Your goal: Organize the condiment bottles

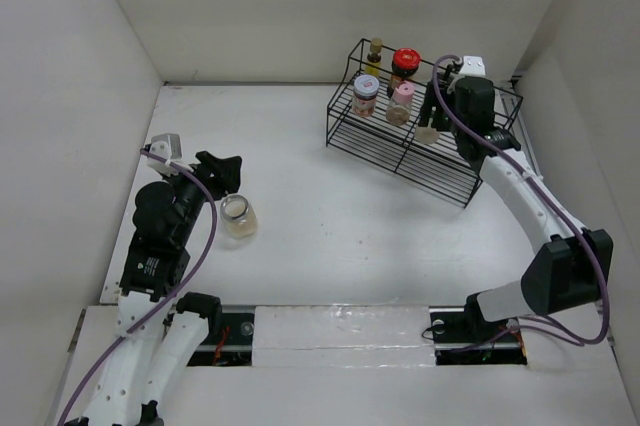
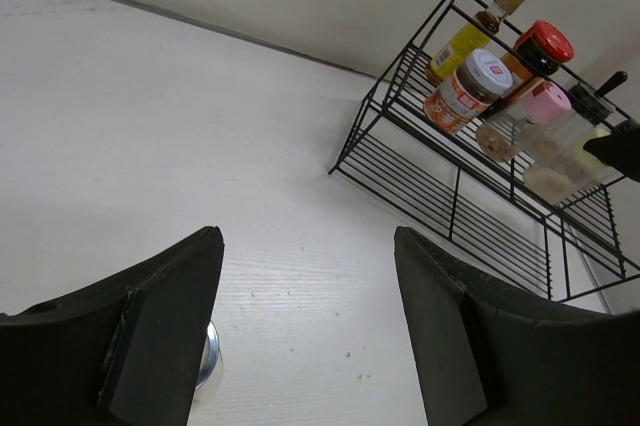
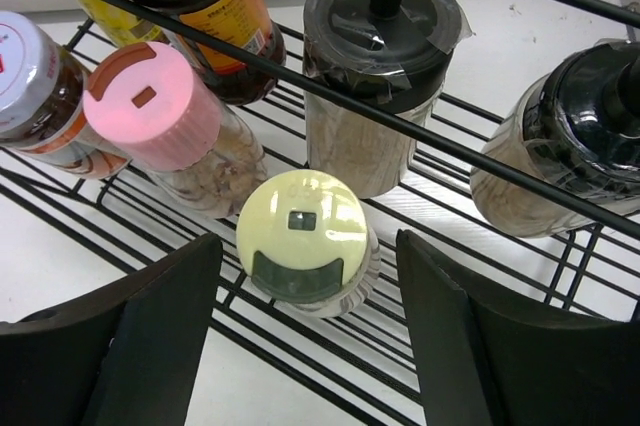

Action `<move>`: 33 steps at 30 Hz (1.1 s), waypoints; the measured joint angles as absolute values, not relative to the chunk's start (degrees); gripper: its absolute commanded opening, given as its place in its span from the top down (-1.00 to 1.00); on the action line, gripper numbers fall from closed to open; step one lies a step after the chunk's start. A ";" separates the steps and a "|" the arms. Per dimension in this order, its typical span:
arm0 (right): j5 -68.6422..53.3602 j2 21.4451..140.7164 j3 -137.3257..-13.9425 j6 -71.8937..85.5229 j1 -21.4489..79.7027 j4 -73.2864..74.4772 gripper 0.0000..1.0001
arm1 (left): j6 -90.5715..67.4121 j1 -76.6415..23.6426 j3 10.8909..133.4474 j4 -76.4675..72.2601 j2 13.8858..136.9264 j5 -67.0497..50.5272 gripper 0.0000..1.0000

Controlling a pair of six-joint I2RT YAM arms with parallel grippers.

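Note:
A black wire rack [image 1: 372,138] stands at the back right. It holds a brown-capped yellow bottle [image 1: 375,50], a red-capped dark bottle [image 1: 404,60], a bluish-white-capped jar [image 1: 365,94] and a pink-capped bottle [image 1: 401,102]. My right gripper [image 3: 305,336] is open. It hangs over a pale-yellow-capped bottle [image 3: 303,238] that stands on the upper shelf between the jaws, untouched. Two black-capped bottles [image 3: 385,66] stand behind it. My left gripper [image 1: 226,174] is open and empty. A clear jar with beige contents [image 1: 239,217] stands on the table just beside it.
White walls close in the table on the left, back and right. In the left wrist view the rack [image 2: 470,216] is far off at the upper right, and the jar's rim [image 2: 209,354] peeks out beside my left finger.

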State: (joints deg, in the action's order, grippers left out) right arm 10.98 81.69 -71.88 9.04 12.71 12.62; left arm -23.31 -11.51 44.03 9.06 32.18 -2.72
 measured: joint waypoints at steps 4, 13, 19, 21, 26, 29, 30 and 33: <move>10.50 79.46 -71.88 8.97 12.84 13.10 -0.60 | -23.31 -11.51 44.03 9.04 32.18 -2.68 -0.30; 5.37 67.31 -69.41 7.64 21.74 5.82 0.60 | -24.36 -11.51 44.05 9.61 32.18 0.99 -0.30; -6.87 72.16 -61.32 7.31 39.35 -9.19 -0.39 | -30.39 -11.51 45.67 13.56 32.08 12.93 -0.30; -9.61 78.39 -59.18 6.66 45.54 -13.08 -0.59 | -32.27 -11.51 46.15 14.48 31.66 16.34 -0.30; -12.78 94.48 -58.50 6.44 57.17 -16.82 -0.84 | -36.23 -11.49 46.85 16.82 30.02 23.66 -0.30; -12.38 100.09 -61.06 6.42 60.16 -17.50 -0.86 | -37.45 -11.49 46.98 17.67 29.36 26.13 -0.32; -11.88 102.00 -62.54 6.33 60.82 -17.89 -0.89 | -37.89 -11.51 46.98 17.87 29.26 26.79 -0.32; -9.89 106.24 -66.85 5.96 61.65 -19.40 -0.89 | -38.48 -11.49 46.98 18.04 29.15 27.59 -0.32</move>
State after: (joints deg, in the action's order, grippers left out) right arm -9.89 106.24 -66.85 5.96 61.65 -19.40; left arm -38.48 -11.49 46.98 18.04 29.15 27.59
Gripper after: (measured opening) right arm 0.941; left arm 0.658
